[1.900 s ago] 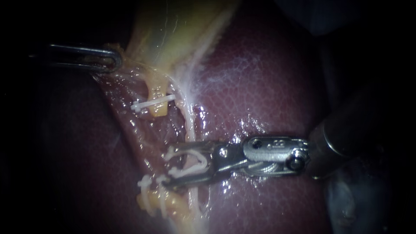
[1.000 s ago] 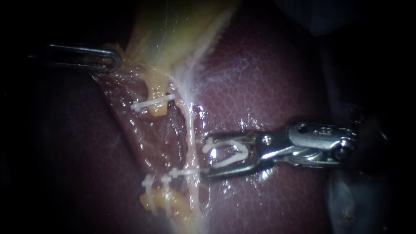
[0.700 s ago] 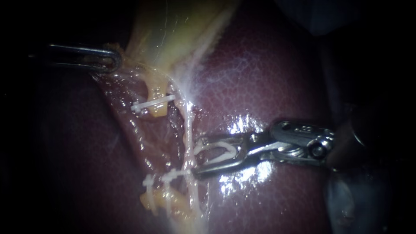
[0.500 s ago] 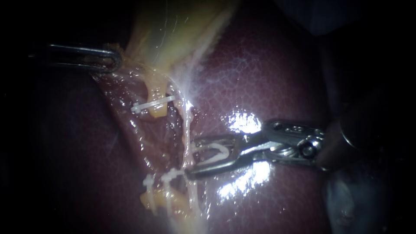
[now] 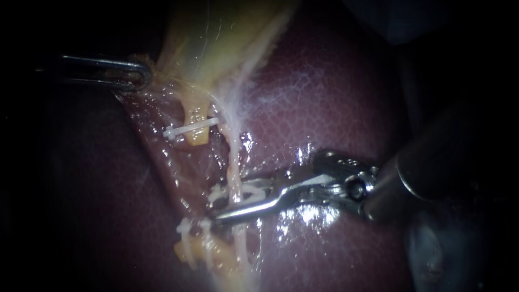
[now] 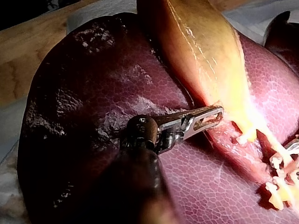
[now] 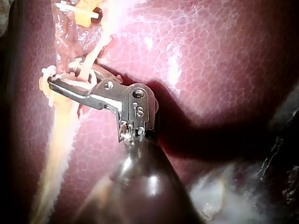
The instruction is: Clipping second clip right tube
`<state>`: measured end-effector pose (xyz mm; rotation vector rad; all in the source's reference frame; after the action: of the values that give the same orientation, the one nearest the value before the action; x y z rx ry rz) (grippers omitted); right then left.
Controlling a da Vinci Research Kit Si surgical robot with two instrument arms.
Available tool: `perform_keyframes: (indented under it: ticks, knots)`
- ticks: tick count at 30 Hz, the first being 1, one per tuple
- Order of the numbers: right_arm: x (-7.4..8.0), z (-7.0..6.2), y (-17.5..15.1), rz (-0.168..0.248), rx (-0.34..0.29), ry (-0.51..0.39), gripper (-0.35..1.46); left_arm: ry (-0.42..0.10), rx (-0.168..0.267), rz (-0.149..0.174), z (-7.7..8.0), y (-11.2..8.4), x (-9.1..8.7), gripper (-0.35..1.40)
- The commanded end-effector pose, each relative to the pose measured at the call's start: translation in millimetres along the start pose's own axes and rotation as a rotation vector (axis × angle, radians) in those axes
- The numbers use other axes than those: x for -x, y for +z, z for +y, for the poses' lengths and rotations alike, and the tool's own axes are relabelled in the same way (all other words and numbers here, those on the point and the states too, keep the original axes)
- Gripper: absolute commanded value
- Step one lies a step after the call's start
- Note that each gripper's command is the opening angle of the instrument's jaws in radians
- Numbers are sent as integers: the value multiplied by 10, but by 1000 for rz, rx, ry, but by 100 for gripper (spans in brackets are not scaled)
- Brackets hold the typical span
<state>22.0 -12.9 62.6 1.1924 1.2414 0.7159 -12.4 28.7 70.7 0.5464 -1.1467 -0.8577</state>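
Right tube (image 5: 233, 162): thin, soft, slick, likely tears easily; take it crosswise. It passes between the jaws of the right instrument's hand (image 5: 217, 204), which is narrowed onto a white clip (image 5: 250, 192). Half a second earlier the hand was wider and short of the tube. The left instrument's hand (image 5: 138, 75) grips the gallbladder (image 5: 216, 43) edge.

Left wrist view: a wooden bench (image 6: 23, 60) is visible beyond the liver (image 6: 93, 93), with a pale sheet (image 6: 5, 130) spread over it. The liver lies directly on this sheet. Endoscope view: the sheet (image 5: 394, 21) shows past the liver's edge at one o'clock.
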Motion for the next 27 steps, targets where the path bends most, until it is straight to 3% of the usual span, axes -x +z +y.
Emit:
perform_keyframes:
  ticks: [1, 6, 14, 20, 27]
  knots:
    - [-2, -6, 2, 5, -12, -1, 46, 0, 0, 0, 0, 0, 0, -35]
    - [-10, -22, 4, 18, -30, 10, 44, 0, 0, 0, 0, 0, 0, -35]
    - [-11, -19, -8, 20, -33, 53, 19, 0, 0, 0, 0, -1, 0, -35]
    - [-14, -18, -14, 35, -48, 72, -35, 0, 0, 0, 0, -1, 0, -35]
    - [-20, -21, -18, 38, -53, 76, -35, 0, 0, 0, 0, -1, 0, -35]
